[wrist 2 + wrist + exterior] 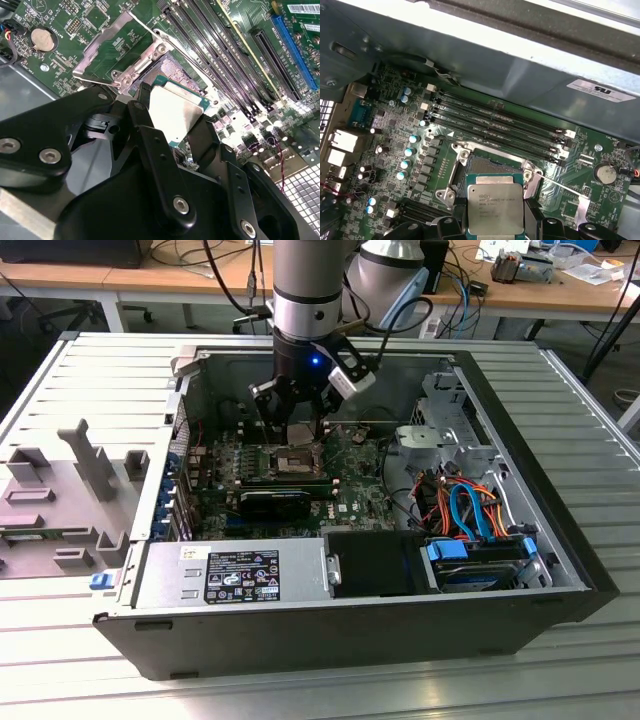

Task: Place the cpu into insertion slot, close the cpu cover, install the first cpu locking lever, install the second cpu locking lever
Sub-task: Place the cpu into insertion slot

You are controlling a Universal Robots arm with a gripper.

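Pinching cpu (175,111) between fingers (209,140)

Open computer case (350,625) lies flat on the slatted metal tabletop (100,380). Inside the case: silver power supply (230,575) along the wall nearest the exterior camera, blue drive caddy (480,560) in the near corner on the exterior view's right, orange and blue cables (460,505) just behind it. Also inside: long black memory slots (495,125), coin battery (41,39), blue-topped capacitors (410,150). Grey plastic fixture (70,490) sits outside the case, on the exterior view's left.
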